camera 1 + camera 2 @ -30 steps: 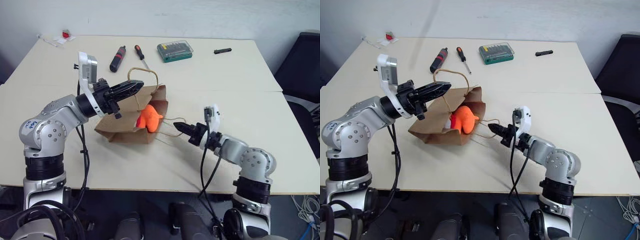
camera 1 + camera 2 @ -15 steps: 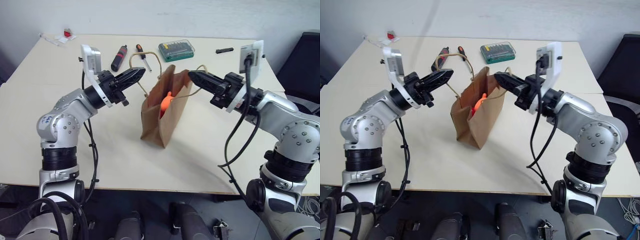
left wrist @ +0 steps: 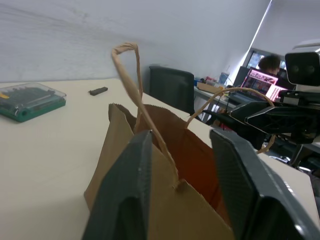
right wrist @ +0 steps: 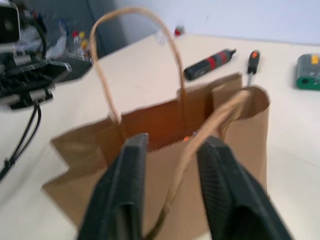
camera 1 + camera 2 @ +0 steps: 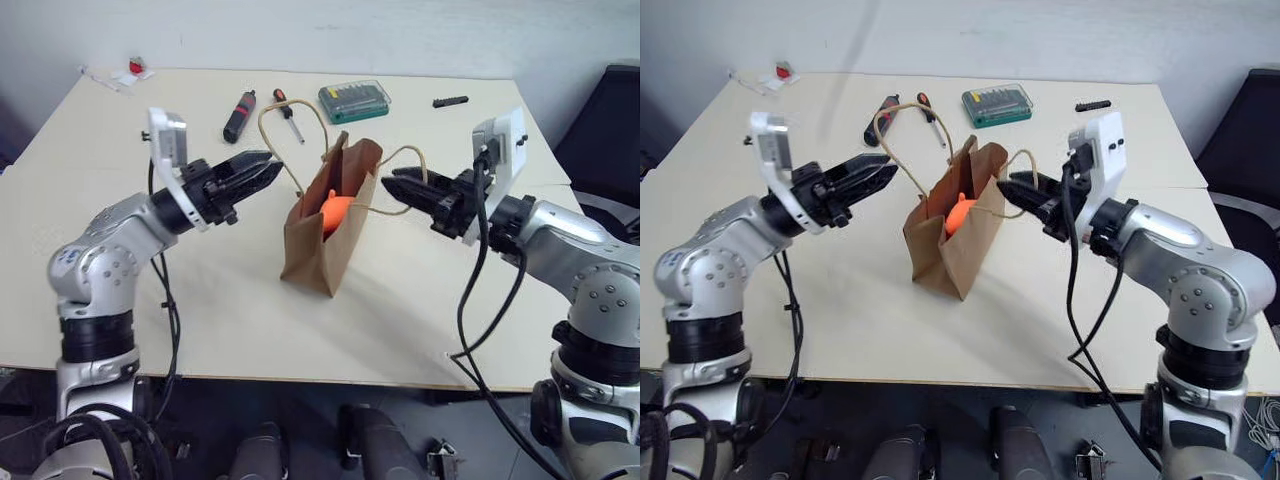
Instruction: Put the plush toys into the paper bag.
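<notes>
We see the brown paper bag (image 5: 330,232) standing upright on the tabletop (image 5: 420,300), about midway between its left and right edges and somewhat nearer the near edge than the far one. Its mouth faces up, and both twisted-cord handles rise above the rim. Inside the open mouth we make out the bright orange plush toy (image 5: 337,209), sitting below the rim; the smaller red and white toy we cannot make out.

Our left gripper (image 5: 262,170) hangs in the air just left of the bag, pointing toward it. Its two black fingers (image 3: 125,200) stand apart with one handle cord between them in the left wrist view; the fingers look parted and not pinched on the cord. Our right gripper (image 5: 392,187) points at the bag from the right, level with its rim. Its fingers (image 4: 120,195) are also spread, with the other handle cord (image 4: 200,135) running down between them, not clamped.

Along the far edge of the tabletop lie a black and red power screwdriver (image 5: 237,116), an orange-handled screwdriver (image 5: 287,113), a green bit case (image 5: 352,101) and a small black bit (image 5: 448,101). Near the far left corner lies a small red item on a clear wrapper (image 5: 131,70).
</notes>
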Controlling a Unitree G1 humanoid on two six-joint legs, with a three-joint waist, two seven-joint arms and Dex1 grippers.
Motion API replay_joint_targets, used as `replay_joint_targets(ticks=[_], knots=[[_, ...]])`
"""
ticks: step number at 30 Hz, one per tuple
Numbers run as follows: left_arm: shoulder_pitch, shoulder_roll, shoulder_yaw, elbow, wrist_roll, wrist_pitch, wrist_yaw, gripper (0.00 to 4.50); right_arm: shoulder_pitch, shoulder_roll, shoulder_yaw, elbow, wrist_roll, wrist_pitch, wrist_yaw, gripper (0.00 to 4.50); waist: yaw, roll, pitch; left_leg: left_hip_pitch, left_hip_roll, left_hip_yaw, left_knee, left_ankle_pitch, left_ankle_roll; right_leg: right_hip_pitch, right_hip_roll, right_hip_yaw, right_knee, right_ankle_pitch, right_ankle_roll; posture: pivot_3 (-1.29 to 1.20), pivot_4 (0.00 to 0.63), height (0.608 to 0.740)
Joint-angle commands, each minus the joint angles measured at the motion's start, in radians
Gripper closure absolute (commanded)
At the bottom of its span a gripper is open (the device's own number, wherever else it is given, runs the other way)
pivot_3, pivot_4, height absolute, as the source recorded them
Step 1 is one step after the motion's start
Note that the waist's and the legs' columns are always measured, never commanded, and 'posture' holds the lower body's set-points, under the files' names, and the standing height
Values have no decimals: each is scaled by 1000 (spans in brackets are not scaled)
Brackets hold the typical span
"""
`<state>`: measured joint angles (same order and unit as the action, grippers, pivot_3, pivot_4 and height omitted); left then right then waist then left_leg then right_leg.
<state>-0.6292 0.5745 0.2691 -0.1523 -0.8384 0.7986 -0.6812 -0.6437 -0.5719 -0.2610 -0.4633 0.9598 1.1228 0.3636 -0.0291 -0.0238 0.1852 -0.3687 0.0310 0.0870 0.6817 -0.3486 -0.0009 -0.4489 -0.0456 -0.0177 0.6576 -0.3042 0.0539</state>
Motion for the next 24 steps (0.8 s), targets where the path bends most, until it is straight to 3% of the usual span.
replay_joint_targets(ticks=[1,5,6,11,16,24], knots=[[65,58,53,-115,-58,38,-11,1389,18,-85,-61,-46,54,15,37,1765,1,0,0,0,0,0,0,0,0,0,0,0,0,0,0,0,150,740],[207,105,9,-218,-36,32,-53,99,57,-210,-96,-45,99,32,117,368,1,0,0,1,0,0,0,-1,1,1,0,0,-3,0,0,0,150,740],[231,107,-13,-227,-10,11,-61,0,70,-239,-108,-42,116,37,143,46,3,0,0,1,0,0,0,-1,1,1,0,0,-4,0,0,0,150,740],[269,75,-149,-209,130,-121,-91,0,189,-312,-56,-59,44,-36,224,14,7,0,0,2,-1,-1,0,-1,2,4,-1,0,-6,0,0,0,150,740],[245,-2,-235,-155,231,-227,-81,0,204,-162,155,-53,-126,-164,145,1266,-3,0,0,3,-1,0,0,-1,2,4,0,1,-5,0,0,0,150,740],[204,-98,-296,-82,326,-297,-44,0,133,76,455,96,-434,-379,106,4169,1,0,0,2,-1,0,1,0,1,2,0,0,-4,0,0,0,150,740]])
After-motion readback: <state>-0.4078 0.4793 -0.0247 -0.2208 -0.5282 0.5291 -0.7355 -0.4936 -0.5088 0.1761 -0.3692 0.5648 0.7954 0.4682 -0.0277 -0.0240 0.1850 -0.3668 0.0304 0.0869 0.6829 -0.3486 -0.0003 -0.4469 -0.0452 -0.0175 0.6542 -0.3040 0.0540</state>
